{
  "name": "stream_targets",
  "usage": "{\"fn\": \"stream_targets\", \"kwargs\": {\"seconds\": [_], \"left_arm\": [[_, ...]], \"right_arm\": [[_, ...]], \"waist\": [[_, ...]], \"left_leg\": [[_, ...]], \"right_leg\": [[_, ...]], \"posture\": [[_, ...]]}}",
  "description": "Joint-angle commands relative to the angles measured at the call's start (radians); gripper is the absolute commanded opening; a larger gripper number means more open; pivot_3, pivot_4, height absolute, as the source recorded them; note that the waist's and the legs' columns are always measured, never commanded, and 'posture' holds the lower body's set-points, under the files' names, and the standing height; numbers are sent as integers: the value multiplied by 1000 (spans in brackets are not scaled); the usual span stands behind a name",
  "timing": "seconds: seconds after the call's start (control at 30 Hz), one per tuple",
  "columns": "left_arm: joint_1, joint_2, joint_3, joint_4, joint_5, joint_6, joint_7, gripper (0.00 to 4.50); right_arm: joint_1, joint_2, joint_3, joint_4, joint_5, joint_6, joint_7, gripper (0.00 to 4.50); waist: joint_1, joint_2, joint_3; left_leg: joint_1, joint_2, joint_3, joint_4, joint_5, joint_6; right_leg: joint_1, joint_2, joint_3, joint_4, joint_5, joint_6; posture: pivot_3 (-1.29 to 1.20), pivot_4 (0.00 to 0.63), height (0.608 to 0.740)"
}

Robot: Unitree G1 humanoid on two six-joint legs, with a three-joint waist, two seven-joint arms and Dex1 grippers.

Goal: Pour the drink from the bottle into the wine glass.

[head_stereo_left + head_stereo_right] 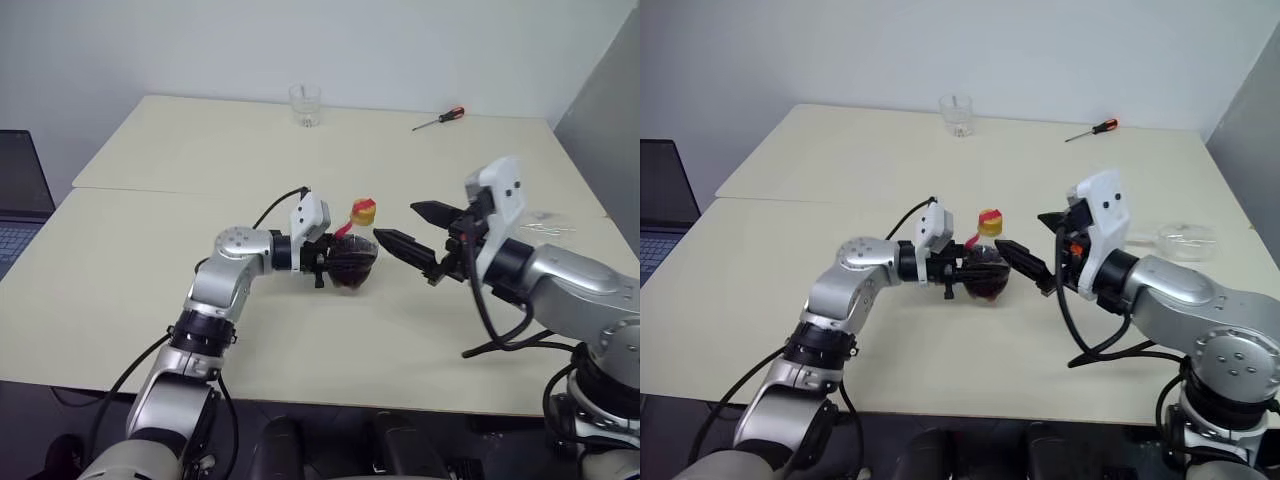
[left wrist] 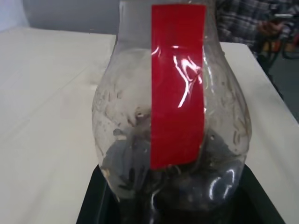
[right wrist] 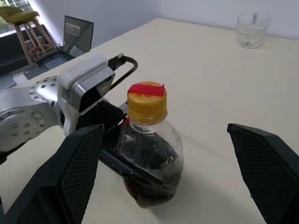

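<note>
Bottle (image 3: 150,149) with yellow-and-red cap (image 3: 146,102), upright near the middle of the cream table (image 1: 150,260), round body clamped low between the black fingers of the left gripper (image 1: 338,262). Dark brown drink (image 3: 152,184) pooled in the lower part of the body, clear plastic above beaded with droplets; red label strip (image 2: 178,84) running down the side nearest the left wrist camera. Left arm reaching in from the robot's left, gripper pointing across toward the right. Right gripper (image 1: 415,230) just beside the bottle on the robot's right, level with it, two black fingers spread wide apart and holding nothing; in the right wrist view the capped neck framed between those fingers (image 3: 77,168), not touching either. Short clear tumbler (image 1: 305,104) at the far edge of the table, well apart from both arms. Red-handled screwdriver (image 1: 440,119) lying flat near the far right corner. Clear glass object (image 1: 1186,240) on its side by the right edge, too faint to identify with certainty. Open laptop (image 3: 77,35) on a lower surface off the robot's left.
</note>
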Motion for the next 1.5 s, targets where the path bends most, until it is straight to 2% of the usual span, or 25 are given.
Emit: {"fn": "stream_targets", "kwargs": {"seconds": [0.03, 0.17, 0.43, 0.63, 0.9, 1.03, 1.37, 1.5], "left_arm": [[-59, -27, 7, 112, -10, -153, -71, 1285], [-106, -61, 0, 247, 13, -292, -121, 1260], [-154, -103, 2, 338, 17, -334, -171, 1159], [-157, -113, 4, 363, 30, -354, -178, 1119], [-144, -116, 6, 353, 41, -366, -158, 1056], [-137, -113, 5, 337, 42, -362, -149, 1052], [-146, -106, 9, 332, 44, -357, -139, 1028], [-150, -102, 11, 336, 43, -356, -137, 1025]], "right_arm": [[13, -44, -13, -10, 57, -64, 4, 4500], [29, -95, 18, -3, 37, -107, 18, 4500], [-3, -89, 131, 15, -17, -170, -20, 4500], [-48, -14, 227, 53, -107, -198, -82, 4500], [-60, 45, 243, 80, -156, -218, -106, 4500], [-64, 56, 249, 90, -169, -216, -93, 3619], [-62, 71, 271, 101, -181, -203, -64, 71], [-62, 73, 276, 103, -186, -203, -57, 0]], "waist": [[-1, 0, 0], [-1, 0, 0], [-1, 0, 0], [-2, 0, 0], [0, 0, 0], [0, 0, 0], [-1, 0, 0], [-1, 0, 0]], "left_leg": [[0, 0, 0, 0, 0, 0], [-1, 0, 0, 0, 0, 1], [-1, 0, 0, 0, -1, 1], [-1, 0, 0, 0, -1, 1], [-2, 0, 0, 0, -1, 1], [-2, 1, 0, 0, -1, 1], [-2, 0, 0, 0, -1, 1], [-2, 1, 0, 0, -1, 1]], "right_leg": [[0, 0, 0, 0, 0, 0], [0, 0, 0, -1, 0, 0], [0, 0, 1, -2, 0, 0], [0, 1, 0, -2, 0, 0], [0, 0, 1, -4, 0, 0], [0, 1, 0, -4, 0, 0], [0, 0, 0, -4, 0, 0], [0, 1, 0, -4, 0, 0]], "posture": [[0, 150, 740], [0, 150, 740], [0, 150, 740], [0, 150, 740], [0, 150, 740], [0, 150, 740], [0, 150, 740], [0, 150, 740]]}}
